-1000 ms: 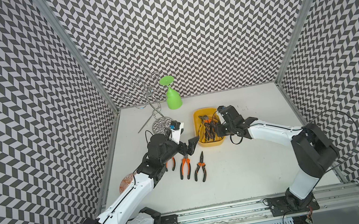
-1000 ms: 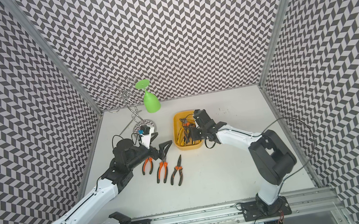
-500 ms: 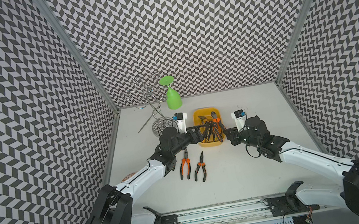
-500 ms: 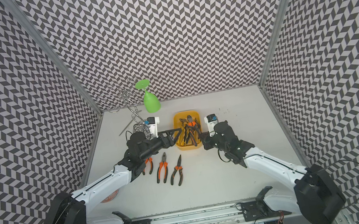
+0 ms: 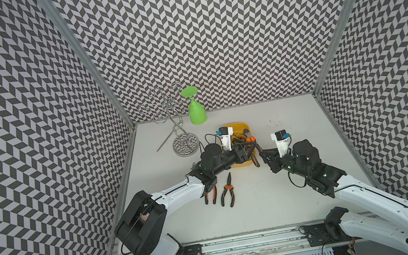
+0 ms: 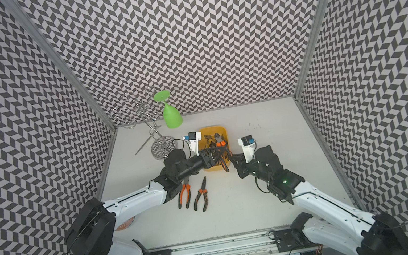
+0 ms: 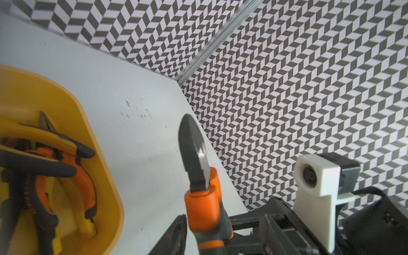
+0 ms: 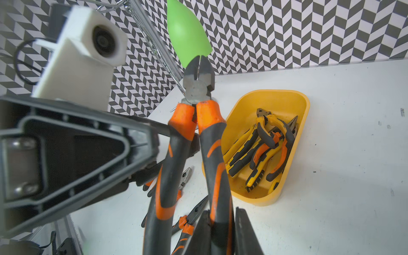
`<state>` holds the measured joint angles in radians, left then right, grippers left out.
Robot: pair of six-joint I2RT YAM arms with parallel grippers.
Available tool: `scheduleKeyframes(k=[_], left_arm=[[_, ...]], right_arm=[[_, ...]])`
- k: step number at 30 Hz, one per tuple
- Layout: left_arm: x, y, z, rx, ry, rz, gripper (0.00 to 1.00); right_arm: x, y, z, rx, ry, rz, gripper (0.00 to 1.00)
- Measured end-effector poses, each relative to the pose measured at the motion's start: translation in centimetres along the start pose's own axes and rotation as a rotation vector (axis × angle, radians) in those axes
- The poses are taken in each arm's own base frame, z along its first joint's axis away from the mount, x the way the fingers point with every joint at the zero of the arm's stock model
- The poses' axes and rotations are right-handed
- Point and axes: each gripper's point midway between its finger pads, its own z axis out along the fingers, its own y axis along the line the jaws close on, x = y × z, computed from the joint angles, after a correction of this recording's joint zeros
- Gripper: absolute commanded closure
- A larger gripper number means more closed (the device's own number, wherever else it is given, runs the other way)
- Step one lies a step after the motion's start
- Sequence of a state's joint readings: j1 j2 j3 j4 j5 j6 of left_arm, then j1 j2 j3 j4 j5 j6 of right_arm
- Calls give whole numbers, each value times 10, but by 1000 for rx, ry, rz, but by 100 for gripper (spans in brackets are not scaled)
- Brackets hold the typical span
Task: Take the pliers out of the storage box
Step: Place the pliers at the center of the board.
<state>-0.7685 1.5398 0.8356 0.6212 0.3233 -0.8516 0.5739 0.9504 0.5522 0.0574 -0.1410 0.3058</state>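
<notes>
The yellow storage box [image 5: 243, 165] [image 6: 212, 169] [image 8: 260, 198] [image 7: 103, 159] stands mid-table with several pliers [image 8: 265, 141] [image 7: 44, 172] piled inside. One orange-and-black pair of pliers [image 5: 252, 141] [image 6: 221, 145] [image 8: 209, 132] [image 7: 203, 205] hangs upright beside the box's right edge. My right gripper [image 8: 223, 212] [image 5: 261, 155] [image 6: 232, 158] is shut on one of its handles low down. My left gripper [image 7: 203, 220] [image 5: 245, 152] [image 6: 214, 158] is closing on the other handle just below the head, one finger hidden behind it. Three more pliers [image 5: 226, 189] [image 6: 185, 196] lie on the table in front of the box.
A wire glass rack [image 5: 185, 144] with a green glass [image 5: 197, 112] hanging on it stands at the back left. A round orange-patterned dish [image 6: 125, 225] peeks out under my left arm. Patterned walls close in three sides.
My right gripper drew the orange-and-black pliers out of the box toward the front right. My left gripper swung over from the table pliers and is closing around the held pair.
</notes>
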Motion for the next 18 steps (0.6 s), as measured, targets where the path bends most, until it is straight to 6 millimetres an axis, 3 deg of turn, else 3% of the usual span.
scheduleKeyframes(k=[3,8,12,14,18], left_arm=[[1,-2,6,4,-2,-8,58],[0,3,11,-10,-9,-25,76],[1,0,13,2,-4,-36,100],[1,0,13,3,-5,-33,100],[4,1,13,1,6,-13,100]], right_arm=[[1,2,0,-9,5,-12,100],[-1,2,0,-11,-2,-33,100],[1,1,0,-2,3,-56,96],[1,1,-2,1,1,-69,84],[-2,3,-7,1,-9,-102,37]])
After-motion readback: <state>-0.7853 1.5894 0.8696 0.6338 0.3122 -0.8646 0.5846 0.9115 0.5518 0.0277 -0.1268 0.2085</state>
